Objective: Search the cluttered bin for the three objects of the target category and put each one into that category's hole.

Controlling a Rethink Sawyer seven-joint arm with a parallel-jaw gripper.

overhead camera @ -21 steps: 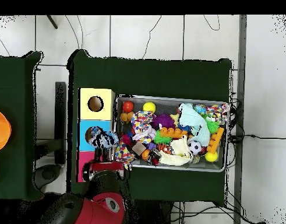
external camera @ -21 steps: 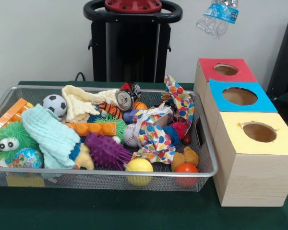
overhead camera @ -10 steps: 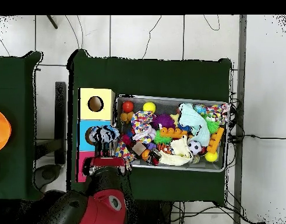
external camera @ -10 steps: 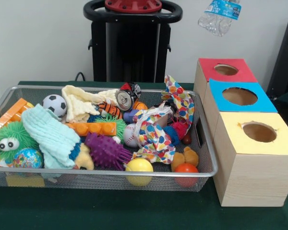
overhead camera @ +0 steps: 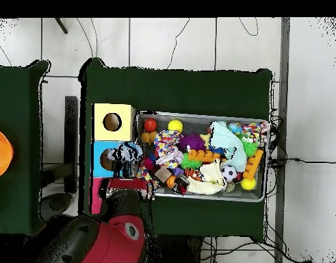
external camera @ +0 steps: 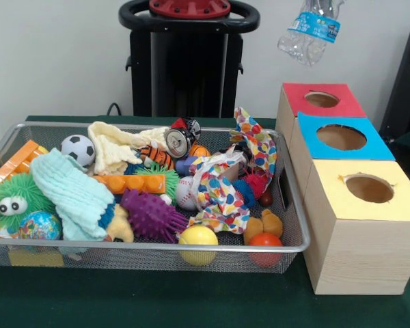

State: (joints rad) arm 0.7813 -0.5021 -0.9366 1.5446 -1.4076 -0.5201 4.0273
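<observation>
One crushed plastic bottle (external camera: 309,27) hangs high over the blue-topped box's edge beside the bin — the claw gripping it is hidden (state unclear) — so centre it above the hole before lowering.

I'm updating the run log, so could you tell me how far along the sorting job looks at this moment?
In hand: a crushed plastic bottle hangs in the air above the blue box's edge, not yet in any hole. The gripper itself cannot be made out. Done: nothing confirmable, since the box interiors are hidden. Left: dropping the bottle, then searching the mesh bin, where a crushed can lies among the toys.
</observation>
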